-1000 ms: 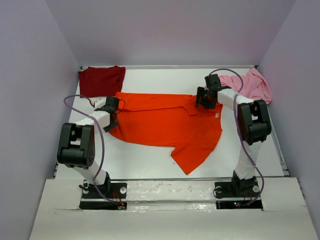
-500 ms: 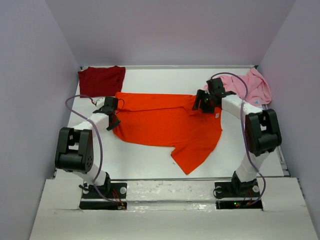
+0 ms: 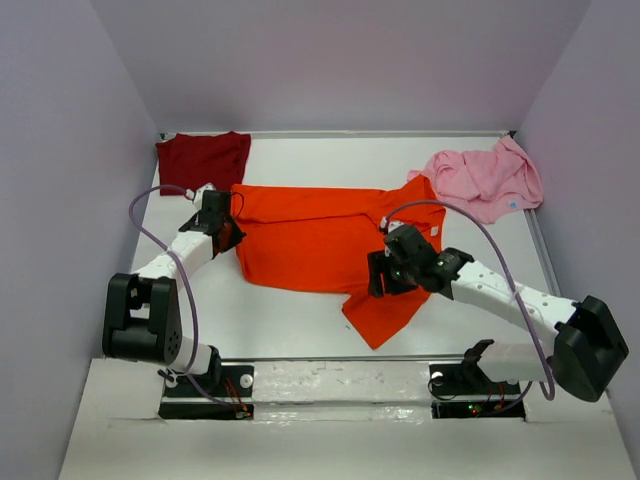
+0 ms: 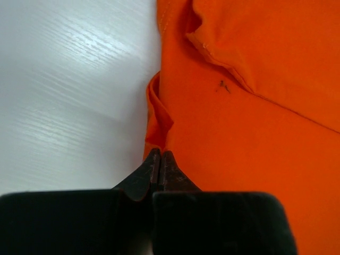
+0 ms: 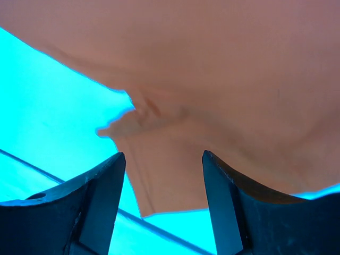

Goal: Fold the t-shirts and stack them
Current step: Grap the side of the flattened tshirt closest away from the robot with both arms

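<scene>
1. Bearing all three shirts: table (image 3: 290,325), white, filling the top view.
2. Orange shirt (image 3: 320,235).
   - Place: centre of the table, lying sideways. The hem is toward 9 o'clock, the neck toward 3, and one sleeve trails toward 6.
   - Condition: partly folded, with the far side already turned in over the body.
   - Judged to be the piece in hand, since both arms are at it.
3. Pink shirt (image 3: 485,180).
   - Place: 1 o'clock corner, in a crumpled heap with no gripper near.
   - Probably parked there to leave the centre free for folding.
4. Maroon shirt (image 3: 203,160).
   - Place: 11 o'clock corner, lying fairly flat, just beside the orange shirt's far corner. Whether the two touch cannot be told.
   - Waiting its turn.
5. Right gripper (image 5: 163,159).
   - Place: reached across to the orange shirt's 5 o'clock part, where the trailing sleeve meets the body.
   - Jaws stand wide with nothing between them. The wrist view shows the cloth edge and a small pucker just ahead of the fingertips.
   - Judged to be lined up to pinch that edge.
6. Left gripper (image 4: 160,156).
   - Place: the orange shirt's 9 o'clock edge.
   - Jaws are pressed tight together on a thin ridge of hem, right where cloth meets bare table.
   - The hold is likely meant to pin or lift this side while the other arm takes its own corner, so the fold can be carried over evenly.
   - So slight a pinch could slip once pulled.
</scene>
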You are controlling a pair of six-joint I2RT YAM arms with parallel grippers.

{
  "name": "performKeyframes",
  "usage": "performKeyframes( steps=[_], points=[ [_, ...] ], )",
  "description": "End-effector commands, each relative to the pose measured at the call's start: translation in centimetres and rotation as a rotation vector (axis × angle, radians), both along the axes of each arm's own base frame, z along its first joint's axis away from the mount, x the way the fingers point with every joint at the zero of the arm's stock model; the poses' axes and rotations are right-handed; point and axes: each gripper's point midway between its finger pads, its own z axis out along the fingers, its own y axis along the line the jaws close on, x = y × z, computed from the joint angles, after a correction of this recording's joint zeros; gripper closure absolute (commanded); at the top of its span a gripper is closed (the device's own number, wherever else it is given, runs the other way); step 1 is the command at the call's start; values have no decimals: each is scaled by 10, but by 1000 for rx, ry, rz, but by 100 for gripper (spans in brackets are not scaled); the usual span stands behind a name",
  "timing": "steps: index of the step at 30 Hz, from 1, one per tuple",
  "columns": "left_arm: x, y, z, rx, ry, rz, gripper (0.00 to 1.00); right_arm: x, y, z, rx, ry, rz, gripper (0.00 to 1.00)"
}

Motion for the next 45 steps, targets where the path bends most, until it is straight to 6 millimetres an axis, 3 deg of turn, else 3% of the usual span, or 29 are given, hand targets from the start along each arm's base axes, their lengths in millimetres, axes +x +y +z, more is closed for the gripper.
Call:
performKeyframes(
  steps=[1,4,10,17,23,28,34,45],
  points=[
    [5,-13,11,-55,-58,-52,100,-29,-19,-11,-112,34,-51,34],
    [6,-18,11,-76,-66,-64,100,-51,-11,-9,-160,76,-4,34],
    [7,-21,17,-91,-86,-74,100,-114,16,-38,-196,160,81,34],
    [5,-22,16,-103,-83,-79,100,-158,37,-53,-258,180,123,35],
    [4,-22,16,-104,-81,-82,100,-161,27,-72,-318,186,80,35],
    [4,-22,17,-104,-83,-84,100,-148,17,-65,-376,121,50,35],
    [5,-24,18,-110,-79,-85,100,-133,20,-52,-385,41,50,35],
    [5,-32,21,-155,-84,-98,100,-132,39,-76,-417,52,103,38]
  ],
)
